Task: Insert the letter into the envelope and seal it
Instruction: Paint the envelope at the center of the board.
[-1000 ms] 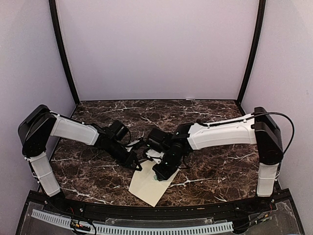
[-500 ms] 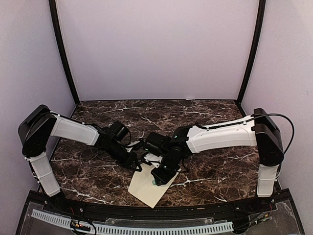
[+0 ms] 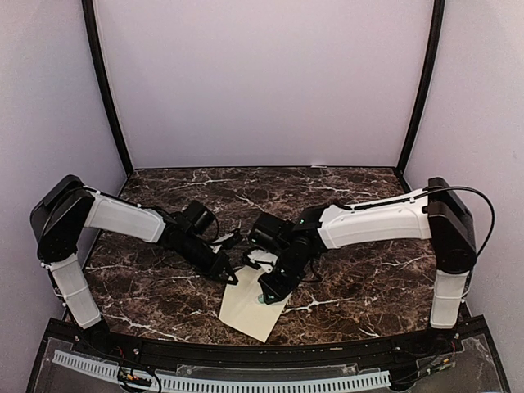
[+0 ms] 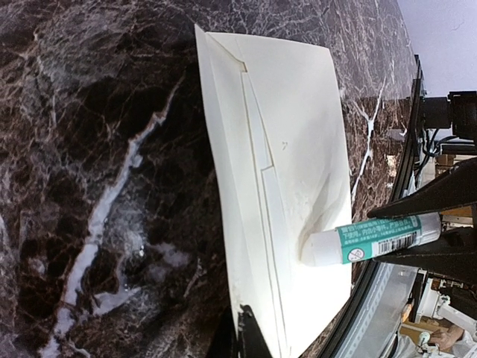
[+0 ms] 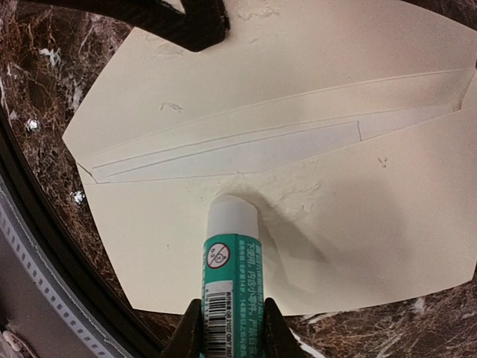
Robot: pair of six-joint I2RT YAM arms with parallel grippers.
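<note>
The cream envelope [image 3: 250, 309] lies flat near the table's front edge, its flap open and its glue strip showing in the right wrist view [image 5: 246, 153]. My right gripper [image 3: 272, 286] is shut on a green glue stick [image 5: 232, 261] whose white tip presses on the envelope just below the flap fold. The stick also shows in the left wrist view [image 4: 373, 240]. My left gripper [image 3: 227, 273] is shut on the envelope's far-left edge [image 4: 250, 339]; its black finger [image 5: 197, 22] lies on the paper. The letter is hidden.
The dark marble table [image 3: 360, 270] extends behind and to both sides. A black rail [image 3: 246, 352] runs along the table's near edge, close under the envelope's front corner. Pale lavender walls enclose the back and sides.
My right gripper slid the glue stick a little to the left over the envelope, then back to the right. The envelope shifted slightly. My left gripper stayed put.
</note>
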